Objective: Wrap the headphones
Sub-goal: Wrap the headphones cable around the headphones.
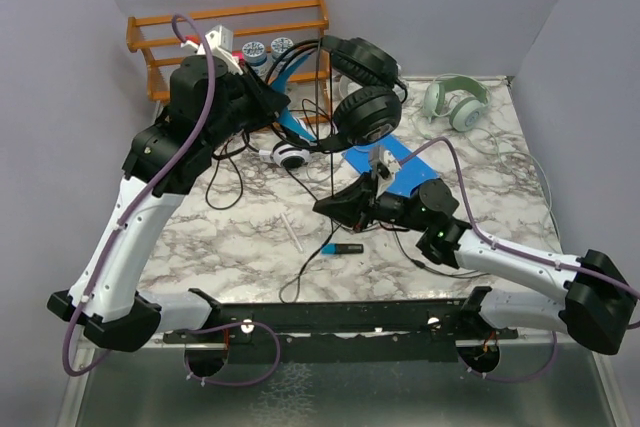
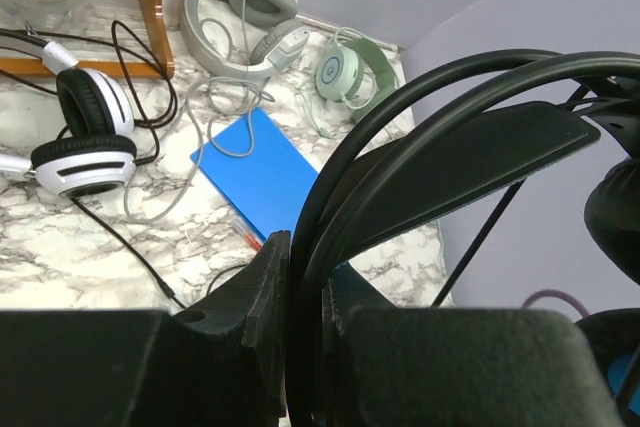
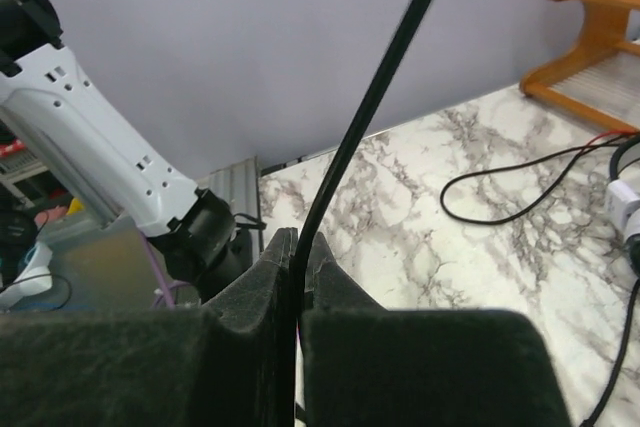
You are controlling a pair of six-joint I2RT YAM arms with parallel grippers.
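The black headphones (image 1: 362,92) hang in the air over the back middle of the table. My left gripper (image 1: 277,89) is shut on their headband (image 2: 450,157), which fills the left wrist view between the fingers (image 2: 262,292). Their thin black cable (image 3: 372,97) runs down to my right gripper (image 1: 326,205), which is shut on it over the table. A white-and-black pair (image 1: 290,155) lies under the left gripper. A pale green pair (image 1: 455,102) lies at the back right, and a grey-white pair (image 2: 245,9) rests near the rack.
A wooden rack (image 1: 230,35) stands at the back left. A blue flat sheet (image 1: 392,162) lies mid-table. A blue-and-black marker (image 1: 343,248) and a white stick (image 1: 291,232) lie near the front. Loose cables (image 1: 228,182) loop over the marble top.
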